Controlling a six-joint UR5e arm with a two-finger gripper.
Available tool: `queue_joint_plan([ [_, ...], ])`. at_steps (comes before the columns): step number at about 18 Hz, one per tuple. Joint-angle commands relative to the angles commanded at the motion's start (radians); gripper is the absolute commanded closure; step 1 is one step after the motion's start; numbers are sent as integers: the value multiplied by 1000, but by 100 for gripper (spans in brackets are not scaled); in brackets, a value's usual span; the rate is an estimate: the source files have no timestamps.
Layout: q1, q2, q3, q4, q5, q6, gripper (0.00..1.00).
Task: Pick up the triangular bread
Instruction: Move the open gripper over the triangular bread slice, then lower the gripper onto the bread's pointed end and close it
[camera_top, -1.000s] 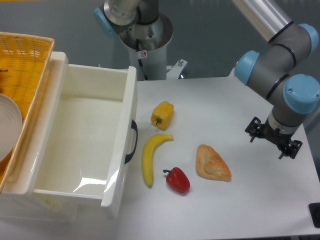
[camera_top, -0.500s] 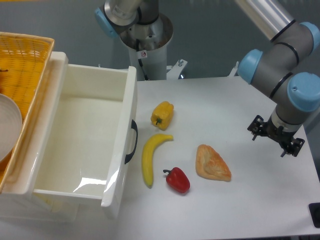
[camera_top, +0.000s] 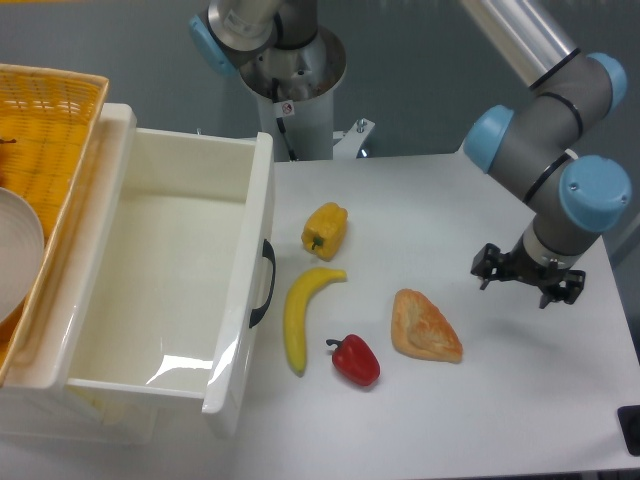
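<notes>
The triangular bread (camera_top: 425, 326) lies flat on the white table (camera_top: 520, 400), golden-orange with a paler flaky top, just right of the red pepper. My gripper (camera_top: 518, 276) hangs above the table to the right of the bread and a little behind it, apart from it. Its two dark fingers (camera_top: 486, 266) are spread and hold nothing.
A red pepper (camera_top: 355, 360), a banana (camera_top: 299, 315) and a yellow bell pepper (camera_top: 325, 229) lie left of the bread. An open white drawer (camera_top: 160, 290) stands at the left, with a yellow wicker basket (camera_top: 45, 120) to the left of it. The arm's base (camera_top: 290, 80) is at the back.
My gripper has moved left toward the bread and turned at the wrist. The bread and the other items have not moved.
</notes>
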Motion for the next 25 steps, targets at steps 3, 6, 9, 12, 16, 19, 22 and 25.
queue_joint_plan([
  [3, -6, -2, -37, 44, -30, -34, 0],
  [6, -9, 5, -66, 48, -71, -106, 0],
  [9, -12, 12, -94, 52, -72, -120, 0],
  [12, -41, 3, -97, 64, -71, -121, 2],
  [16, -61, 2, -111, 89, -69, -127, 4],
  [19, -72, -5, -111, 94, -69, -127, 20],
  [22, -75, -9, -109, 103, -66, -126, 46],
  [25, -81, -11, -109, 114, -64, -126, 60],
])
